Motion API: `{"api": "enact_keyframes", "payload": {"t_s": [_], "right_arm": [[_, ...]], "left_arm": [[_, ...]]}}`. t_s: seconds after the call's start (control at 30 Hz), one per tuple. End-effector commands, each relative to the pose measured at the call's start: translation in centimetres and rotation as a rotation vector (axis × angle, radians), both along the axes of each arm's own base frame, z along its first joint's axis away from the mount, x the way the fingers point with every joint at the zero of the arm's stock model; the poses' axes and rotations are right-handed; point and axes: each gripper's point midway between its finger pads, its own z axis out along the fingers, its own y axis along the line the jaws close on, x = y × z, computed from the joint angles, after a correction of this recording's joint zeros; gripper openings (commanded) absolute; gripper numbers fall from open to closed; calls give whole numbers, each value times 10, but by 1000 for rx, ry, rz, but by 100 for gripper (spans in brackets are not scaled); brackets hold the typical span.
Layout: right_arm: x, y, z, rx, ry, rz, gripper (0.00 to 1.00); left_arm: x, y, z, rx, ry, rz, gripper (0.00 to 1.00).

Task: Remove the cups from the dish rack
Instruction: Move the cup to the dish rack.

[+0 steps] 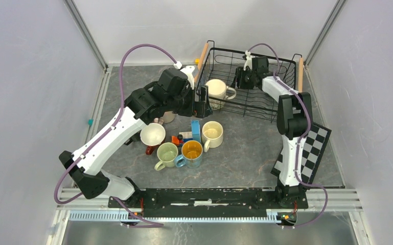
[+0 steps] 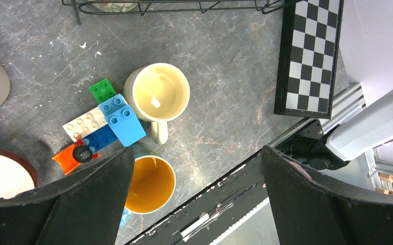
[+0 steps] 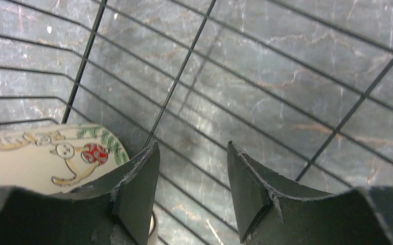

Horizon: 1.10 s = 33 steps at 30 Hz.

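Note:
The black wire dish rack [image 1: 266, 104] stands at the back of the table. One cream cup [image 1: 216, 90] with a painted figure [image 3: 41, 161] stays inside it at the left end. My right gripper [image 1: 238, 77] hangs open inside the rack, just right of that cup, with only wire floor between its fingertips [image 3: 191, 176]. My left gripper [image 1: 198, 102] sits outside the rack's left end, wide open and empty [image 2: 197, 196]. On the table lie a cream cup [image 2: 157, 93], a blue cup with a yellow inside [image 2: 151, 184], a pale green cup [image 1: 166, 154] and a red-brown cup with a white inside [image 1: 152, 135].
A cluster of toy blocks [image 2: 107, 120] lies among the unloaded cups. A folded checkerboard [image 1: 309, 148] rests at the right, beside the right arm's base. A pink-beige cup [image 1: 166, 117] sits partly hidden under the left arm. Wooden handles [image 1: 202, 55] flank the rack.

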Motion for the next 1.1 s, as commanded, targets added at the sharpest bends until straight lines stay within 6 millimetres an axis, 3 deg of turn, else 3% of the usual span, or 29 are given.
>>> {"api": "enact_keyframes", "payload": {"t_s": [0.0,0.23,0.4,0.7,0.87,1.07], "right_arm": [[-12,2,48,10,-99,29,57],[-49,6,52,57,-102,59,57],[-61,4,54,40,-104,71,57],[-62,-8,84,-58,-233,108,62],[-62,4,103,-80,-323,262,67],[-66,18,107,-105,-350,449,71]], "left_arm": [[3,-6,11,-26,-46,-43,100],[0,-7,8,-34,-39,-60,100],[-3,-8,8,-49,-37,-63,100],[-5,-4,9,-53,-40,-52,100],[-6,-3,8,-51,-39,-50,100],[-6,-3,7,-52,-38,-51,100]]}}
